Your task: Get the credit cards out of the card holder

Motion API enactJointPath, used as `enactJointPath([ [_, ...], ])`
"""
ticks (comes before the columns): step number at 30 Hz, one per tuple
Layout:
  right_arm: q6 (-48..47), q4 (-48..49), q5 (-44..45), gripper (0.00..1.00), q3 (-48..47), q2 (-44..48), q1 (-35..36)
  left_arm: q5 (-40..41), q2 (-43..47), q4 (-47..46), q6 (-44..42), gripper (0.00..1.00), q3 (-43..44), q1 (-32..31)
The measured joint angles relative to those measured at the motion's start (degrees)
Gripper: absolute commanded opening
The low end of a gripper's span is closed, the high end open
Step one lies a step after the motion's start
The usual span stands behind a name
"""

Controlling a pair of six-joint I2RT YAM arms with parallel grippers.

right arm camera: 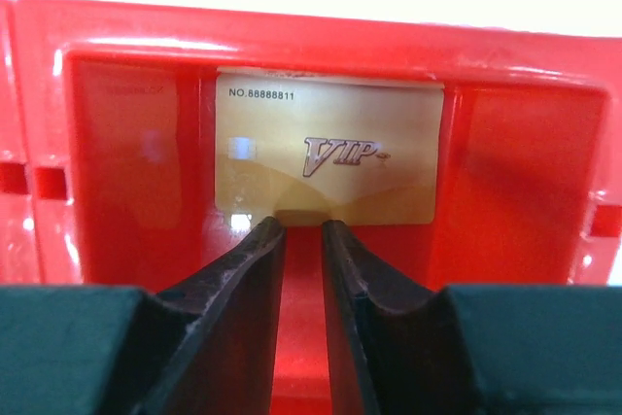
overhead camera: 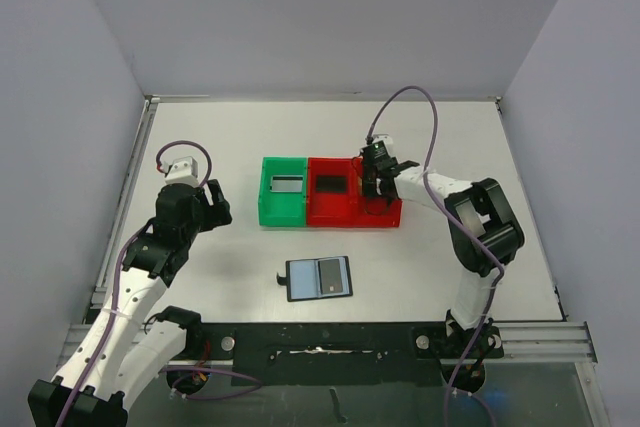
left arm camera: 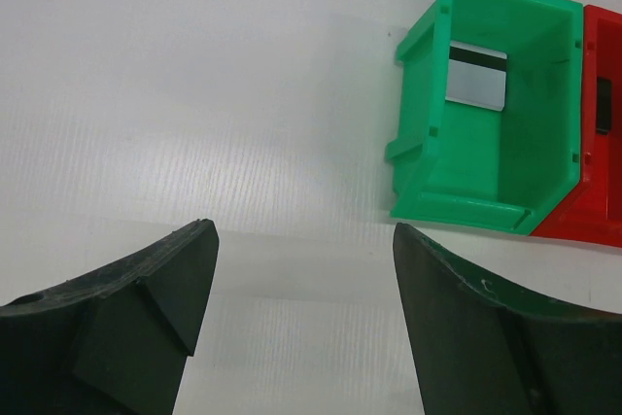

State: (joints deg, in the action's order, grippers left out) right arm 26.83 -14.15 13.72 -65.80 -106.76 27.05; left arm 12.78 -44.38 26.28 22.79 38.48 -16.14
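Gold card [right arm camera: 326,148] between red bin [right arm camera: 321,36] walls

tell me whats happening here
The right gripper, jaws slightly apart, sits in a red bin, right at the gold card lying there. A grey card is in the green bin and a black card in the other red bin. The wallet lies open on the table. The left gripper hovers open, empty.

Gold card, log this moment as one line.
gold card: in red bin | right jaws: narrowly parted at its edge | left jaws: open, empty | wallet: open on table
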Motion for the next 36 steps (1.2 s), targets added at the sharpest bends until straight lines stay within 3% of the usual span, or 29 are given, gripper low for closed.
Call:
enactJointPath([
  [9, -1.2, -3.9, -0.7, 0.38, -3.0, 6.1, 0.0, -0.1, 0.0, 0.0, 0.0, 0.73, 0.0, 0.0],
  [18, -0.7, -5.4, -2.9, 0.59, -4.2, 12.4, 0.1, -0.2, 0.0, 0.0, -0.1, 0.73, 0.0, 0.0],
  [26, 0.7, -5.4, -6.5, 0.6, -4.1, 12.5, 3.5, -0.2, 0.0, 0.0, -0.1, 0.73, 0.0, 0.0],
  [36, 1.3, -6.9, -3.4, 0.49, -3.4, 7.5, 5.9, -0.2, 0.0, 0.0, -0.1, 0.73, 0.0, 0.0],
])
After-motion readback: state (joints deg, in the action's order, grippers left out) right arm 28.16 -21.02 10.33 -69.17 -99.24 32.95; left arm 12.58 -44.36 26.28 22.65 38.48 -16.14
